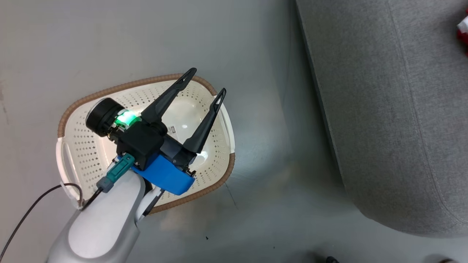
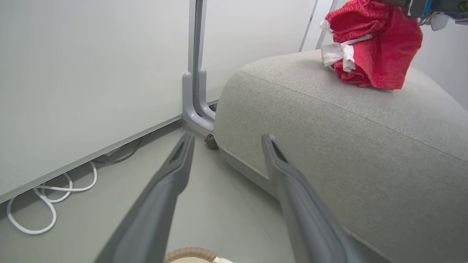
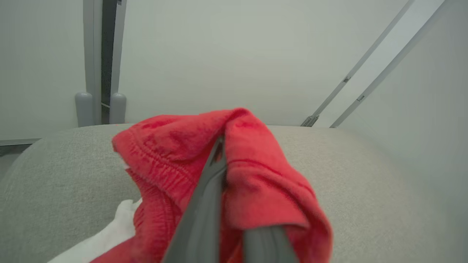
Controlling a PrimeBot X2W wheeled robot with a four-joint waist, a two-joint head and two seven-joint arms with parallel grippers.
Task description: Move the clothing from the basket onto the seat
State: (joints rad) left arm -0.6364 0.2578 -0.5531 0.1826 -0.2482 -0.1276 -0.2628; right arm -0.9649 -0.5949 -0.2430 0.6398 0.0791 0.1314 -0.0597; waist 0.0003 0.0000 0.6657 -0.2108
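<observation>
Right gripper (image 3: 219, 153) has its fingers pinched on a fold of the red clothing (image 3: 256, 175), bunched on the seat (image 1: 384, 109) at the upper right of the left wrist view; left gripper (image 1: 207, 80) hangs spread wide and empty over the basket (image 1: 84, 157), left-middle of the head view. Basket looks empty, though the arm hides part of its floor, so not totally sure. Main risk imo: fabric drapes over the fingers, so pulling away could snag it and drag it off.

Grey floor (image 1: 146, 36), white wall panel (image 2: 91, 73) (cable (image 2: 55, 215) looped below)
</observation>
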